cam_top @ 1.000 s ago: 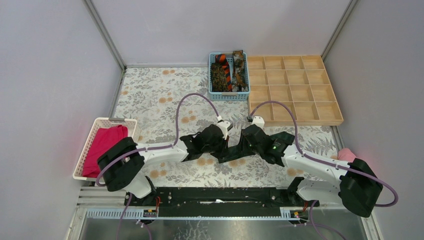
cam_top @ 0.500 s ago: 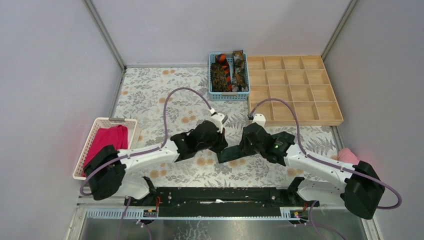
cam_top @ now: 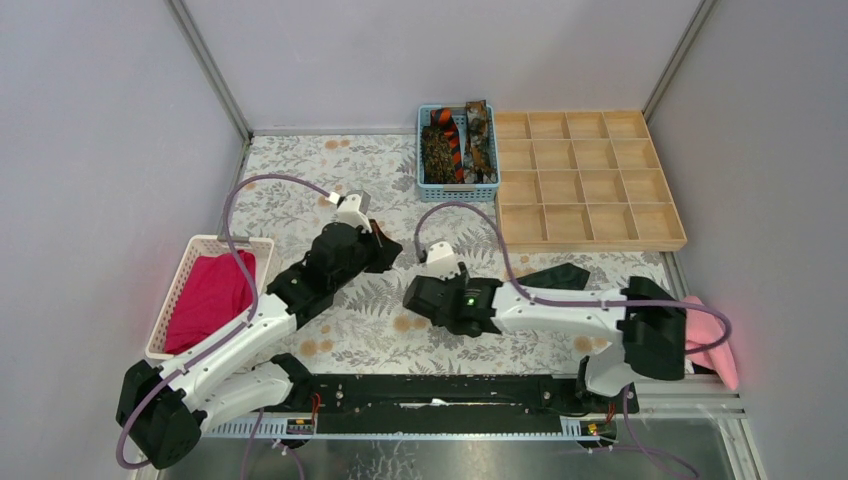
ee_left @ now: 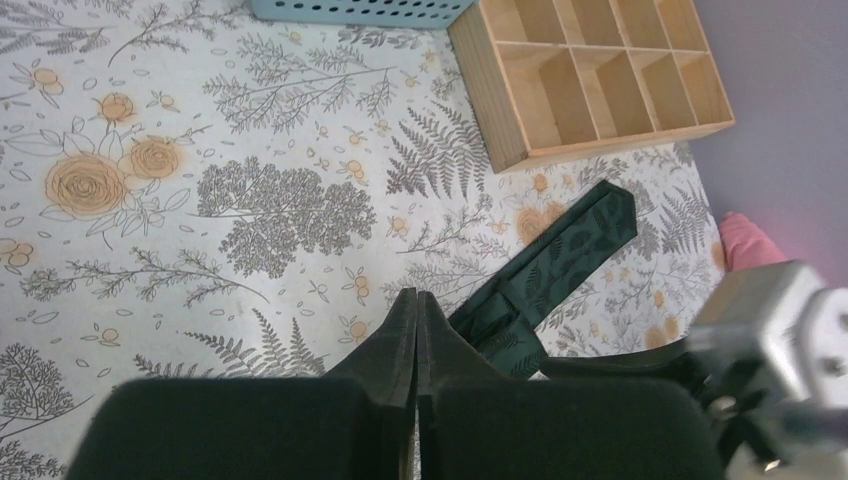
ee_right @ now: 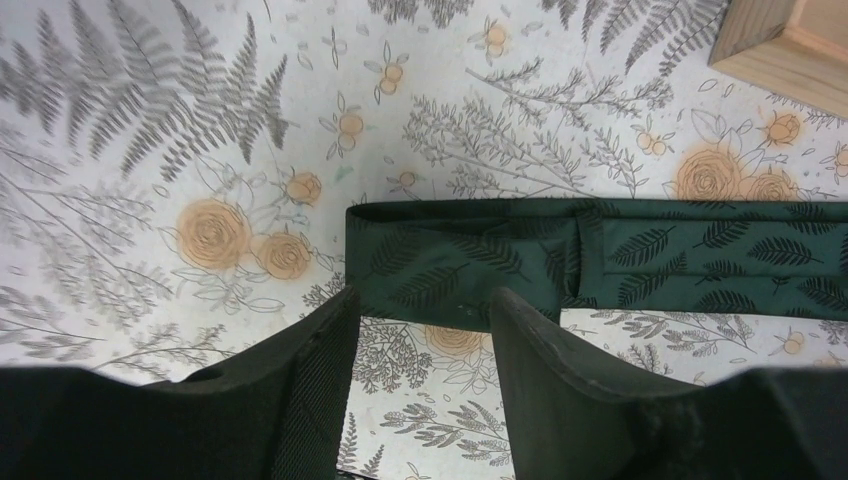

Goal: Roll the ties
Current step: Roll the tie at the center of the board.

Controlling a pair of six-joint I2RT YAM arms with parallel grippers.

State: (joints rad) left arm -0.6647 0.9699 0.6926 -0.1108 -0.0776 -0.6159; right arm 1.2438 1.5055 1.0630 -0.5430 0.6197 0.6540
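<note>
Tie [ee_right: 600,260] in green, one, on table [cam_top: 300,190], three ties [cam_top: 440,150] in basket [cam_top: 457,193]

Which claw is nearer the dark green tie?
Right. The right claw hangs open at the folded end of the tie; the left claw, shut, is farther off, clear of it.

The white-and-black left arm [cam_top: 250,325] extends diagonally forward, its black left pincer [ee_left: 416,300] pressed fully together. The right arm [cam_top: 560,312] lies sideways, its right pincer [ee_right: 422,300] parted near the left pincer.
</note>
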